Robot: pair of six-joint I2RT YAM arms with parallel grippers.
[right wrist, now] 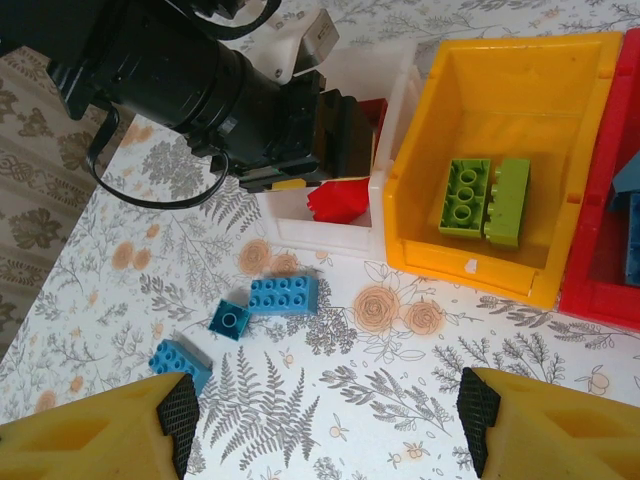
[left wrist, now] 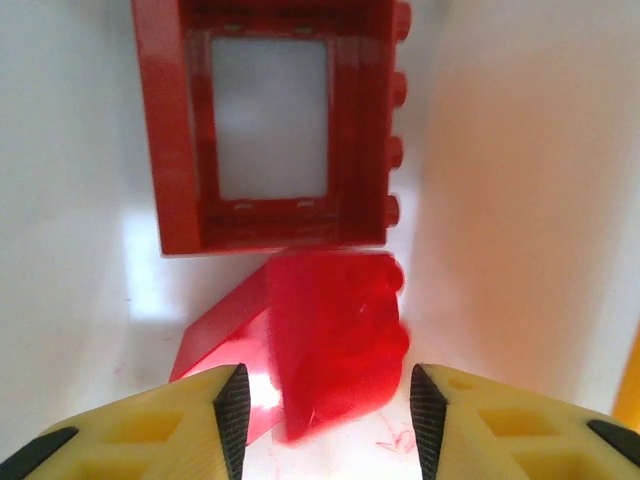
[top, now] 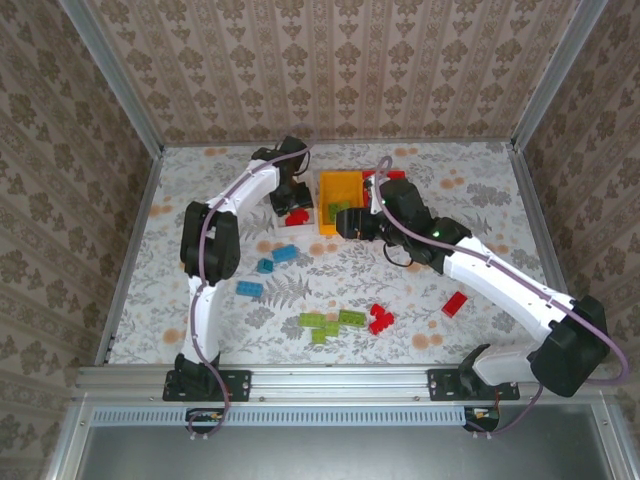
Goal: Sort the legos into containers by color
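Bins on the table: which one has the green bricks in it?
The yellow-orange bin, in the middle, holds the lime green bricks. The white bin beside it holds red pieces; the red bin shows blue bricks.

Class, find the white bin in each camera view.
Top: white bin upper middle, half under the left arm.
Left wrist: its white walls surround the red bricks.
Right wrist: upper middle, front wall facing us.
Shared landmark: yellow bin just right of it.
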